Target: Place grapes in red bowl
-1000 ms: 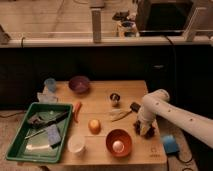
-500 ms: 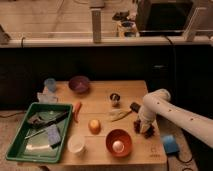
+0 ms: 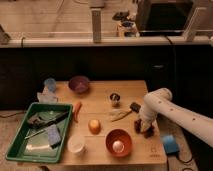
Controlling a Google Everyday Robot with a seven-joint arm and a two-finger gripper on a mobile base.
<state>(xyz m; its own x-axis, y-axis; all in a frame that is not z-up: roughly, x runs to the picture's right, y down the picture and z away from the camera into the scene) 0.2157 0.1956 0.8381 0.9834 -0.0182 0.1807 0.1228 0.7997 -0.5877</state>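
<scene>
The grapes (image 3: 146, 130), a small dark cluster, lie on the wooden table near its right edge. My gripper (image 3: 143, 127) is down on them at the end of the white arm (image 3: 165, 107) reaching in from the right, and it is shut on the cluster. The red bowl (image 3: 108, 139) stands to the left of the grapes near the table's front edge, with a pale round object inside it.
An orange (image 3: 94, 125), a carrot (image 3: 77, 111) and a white cup (image 3: 76, 144) lie left of the bowl. A green tray (image 3: 20, 146) fills the left. A purple bowl (image 3: 79, 84), small can (image 3: 115, 99) and black block (image 3: 135, 106) sit further back.
</scene>
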